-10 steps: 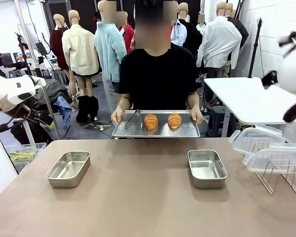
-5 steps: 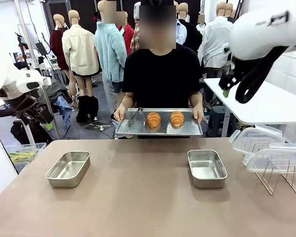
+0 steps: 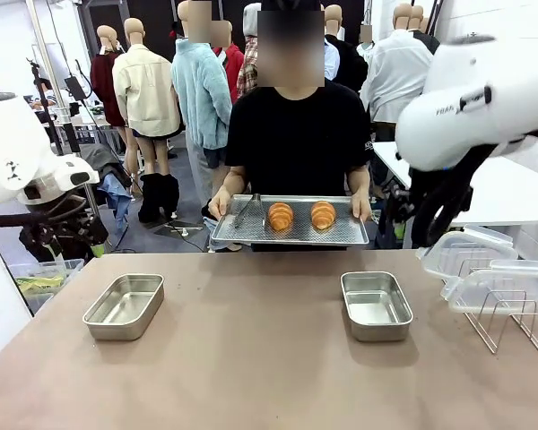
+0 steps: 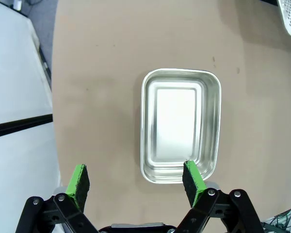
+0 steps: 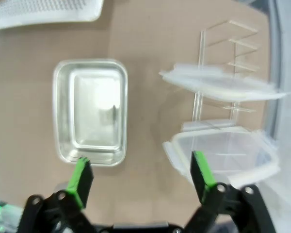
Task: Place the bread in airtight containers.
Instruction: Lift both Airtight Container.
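Spread and empty, the left fingers and right fingers hover over the tins; the croissants lie beyond, on the held tray, nearer the right.

Front camera facing across the counter toward the person; wrist cameras high, looking straight down, on left container, right container, both shared with front

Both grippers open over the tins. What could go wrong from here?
The perforated steel tray is held in the person's hands, so reaching for the golden-brown ridged croissants risks touching them and a shifting tray. Metal tongs lying beside the left croissant could snag. Translucent plastic lids perch on the wire rack near the right arm; a swing might topple them.
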Available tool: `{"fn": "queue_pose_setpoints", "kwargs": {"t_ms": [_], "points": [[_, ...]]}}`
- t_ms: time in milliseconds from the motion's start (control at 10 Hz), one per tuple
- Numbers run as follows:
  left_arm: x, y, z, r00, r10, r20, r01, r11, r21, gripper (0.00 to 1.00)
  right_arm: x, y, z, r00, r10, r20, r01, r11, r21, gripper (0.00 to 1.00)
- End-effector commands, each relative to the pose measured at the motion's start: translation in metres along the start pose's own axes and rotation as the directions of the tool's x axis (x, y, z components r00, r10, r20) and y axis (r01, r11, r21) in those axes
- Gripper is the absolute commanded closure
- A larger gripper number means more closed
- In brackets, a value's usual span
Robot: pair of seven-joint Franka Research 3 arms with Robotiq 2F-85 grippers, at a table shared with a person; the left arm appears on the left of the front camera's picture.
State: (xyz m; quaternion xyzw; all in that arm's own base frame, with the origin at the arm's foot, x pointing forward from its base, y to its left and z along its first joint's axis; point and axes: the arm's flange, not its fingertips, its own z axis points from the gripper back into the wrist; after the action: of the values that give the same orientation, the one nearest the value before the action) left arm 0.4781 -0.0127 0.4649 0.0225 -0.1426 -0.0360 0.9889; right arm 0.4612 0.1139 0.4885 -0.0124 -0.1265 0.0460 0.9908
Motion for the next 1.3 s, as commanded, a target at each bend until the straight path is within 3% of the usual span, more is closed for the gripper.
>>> {"fn": "queue_pose_setpoints", "kwargs": {"t_ms": [0,200,300,400,600,800,1200], "points": [[0.01,0.001,-0.01,0.999,0.033,0.012,-0.032,0.999,-0.044,0.0,-0.014,0.012,-0.028,0.996,-0.075,0.049,0.072,0.995,0.064,0.0],[0.005,-0.003,-0.022,0.999,0.049,0.016,-0.048,0.998,-0.033,0.0,-0.026,0.019,-0.037,0.997,-0.054,0.052,0.05,0.996,0.078,0.0],[0.003,-0.001,-0.016,1.0,0.031,-0.007,-0.031,0.999,-0.033,0.0,-0.021,0.007,-0.023,0.985,-0.039,0.17,0.031,0.998,0.048,0.0],[0.003,-0.001,-0.016,1.0,0.031,-0.007,-0.031,0.999,-0.033,0.0,-0.022,0.014,-0.038,0.999,-0.047,0.028,0.045,0.997,0.067,0.0],[0.004,-0.002,-0.021,0.999,0.035,-0.005,-0.036,0.999,-0.038,0.0,-0.02,0.013,-0.032,0.996,-0.044,0.079,0.039,0.997,0.07,0.0],[0.016,-0.007,-0.061,0.985,0.14,-0.099,-0.143,0.989,-0.023,0.0,-0.018,0.029,-0.079,0.993,-0.116,-0.013,0.117,0.993,0.03,0.0],[0.034,-0.018,-0.115,0.965,0.216,-0.148,-0.214,0.976,0.031,0.0,-0.028,0.033,-0.131,0.985,-0.161,-0.065,0.163,0.987,0.013,0.0]]}}
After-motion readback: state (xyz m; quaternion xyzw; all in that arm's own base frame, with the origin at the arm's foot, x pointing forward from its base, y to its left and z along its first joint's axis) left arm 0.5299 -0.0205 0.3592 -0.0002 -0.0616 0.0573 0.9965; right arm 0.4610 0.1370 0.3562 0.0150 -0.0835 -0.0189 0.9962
